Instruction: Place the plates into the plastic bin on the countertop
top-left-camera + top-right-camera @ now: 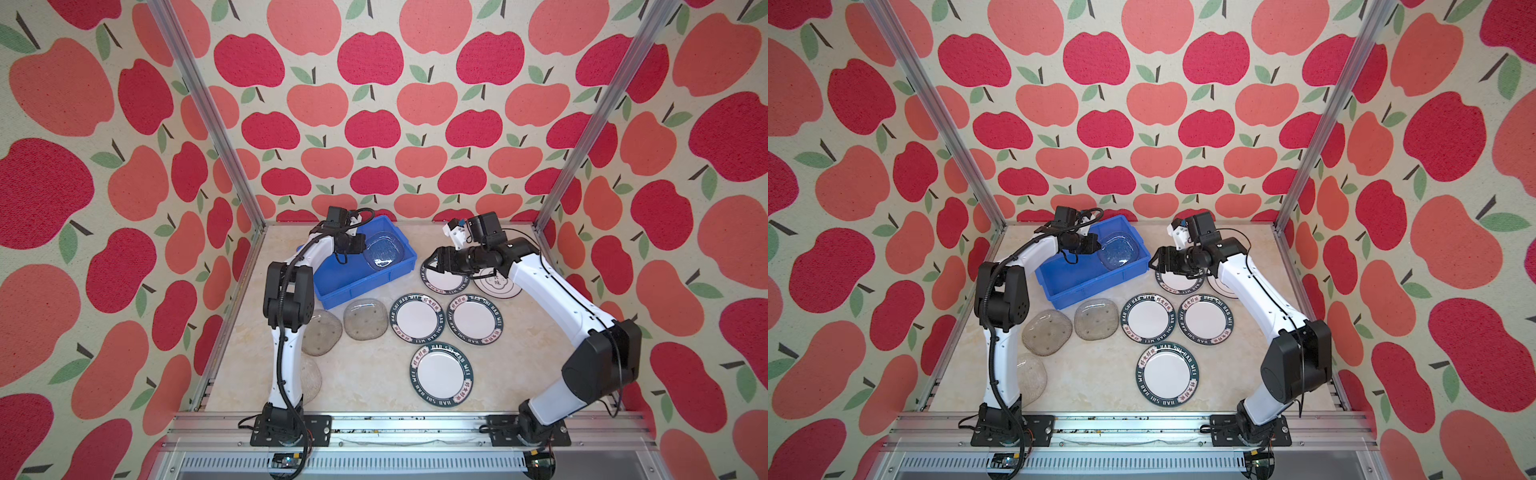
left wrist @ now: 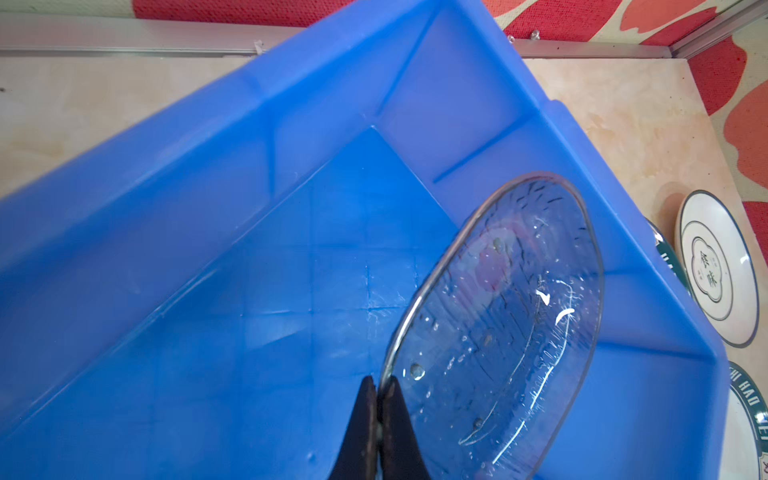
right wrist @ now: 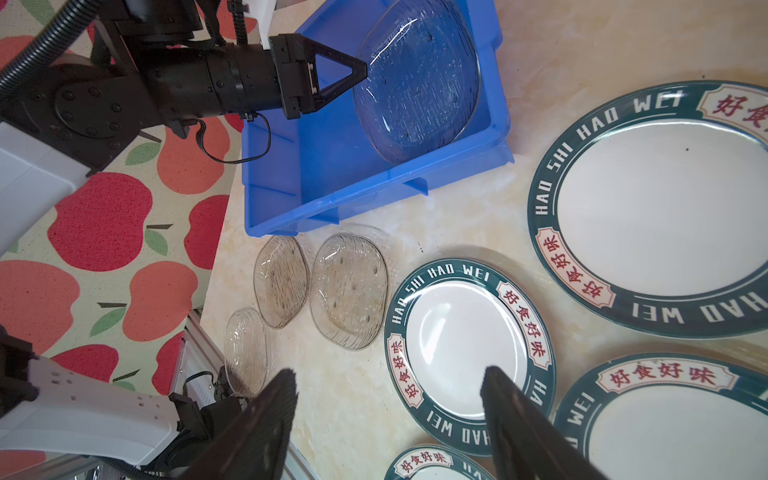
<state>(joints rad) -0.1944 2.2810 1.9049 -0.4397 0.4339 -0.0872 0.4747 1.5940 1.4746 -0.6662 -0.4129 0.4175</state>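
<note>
Glass is slippery and can crack, so I think the left gripper (image 2: 379,399) should go slowly. It is pinched tight on the rim of one glass plate (image 2: 498,316). The plate hangs tilted inside the right end of the blue bin (image 1: 336,291), at the far left of the countertop (image 1: 365,374). It seems best to lower it flat onto the bin floor, then let go. The plate is see-through and greyish, a square with round corners, tiny bumps, thin lines and shiny spots. The right gripper (image 3: 388,374) has its jaws wide apart and holds nothing, above a green-rimmed plate (image 1: 444,284).
</note>
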